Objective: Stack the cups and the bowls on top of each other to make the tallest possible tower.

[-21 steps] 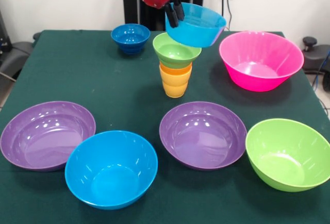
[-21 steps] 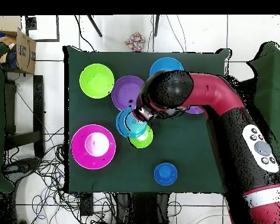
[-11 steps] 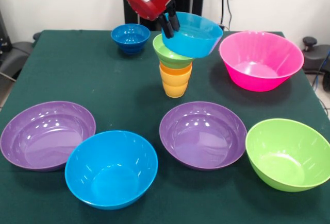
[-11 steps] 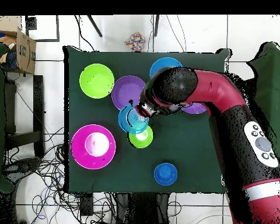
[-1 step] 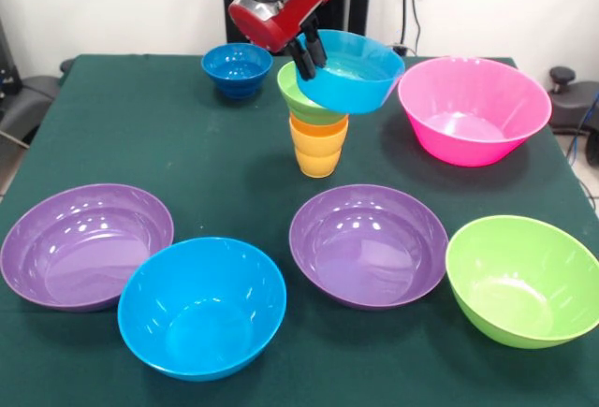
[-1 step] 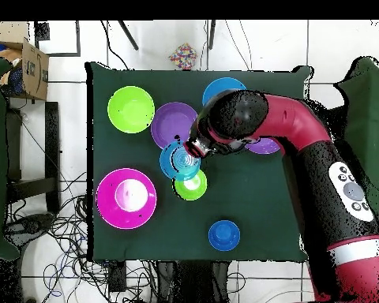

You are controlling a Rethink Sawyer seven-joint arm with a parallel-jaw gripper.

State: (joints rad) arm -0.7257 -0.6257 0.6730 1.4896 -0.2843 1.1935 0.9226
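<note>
So far little of the tower stands, going by the front view from left to right. At the left lies a large glossy purple plastic bowl (image 5: 86,244), unstacked, and just beside it, nearer the camera, a large blue plastic bowl (image 5: 202,306), also loose on the dark green table (image 5: 140,136). Farther back sits a small dark blue plastic bowl (image 5: 237,68), still waiting its turn. In the middle stands what is built: a ribbed yellow-orange plastic cup (image 5: 318,158) with an orange cup (image 5: 318,127) nested in it, and a small green plastic bowl (image 5: 298,98) sitting on top. My gripper (image 5: 307,54) pinches the near-left rim of a light blue plastic bowl (image 5: 351,72), which hangs tilted over the green one, off-centre toward the right (whether it already touches, I cannot tell). I judge this placement is not yet finished. Right of the tower lie a second purple bowl (image 5: 369,244), a large pink bowl (image 5: 474,108) and a large green bowl (image 5: 524,279), all still to be stacked.
</note>
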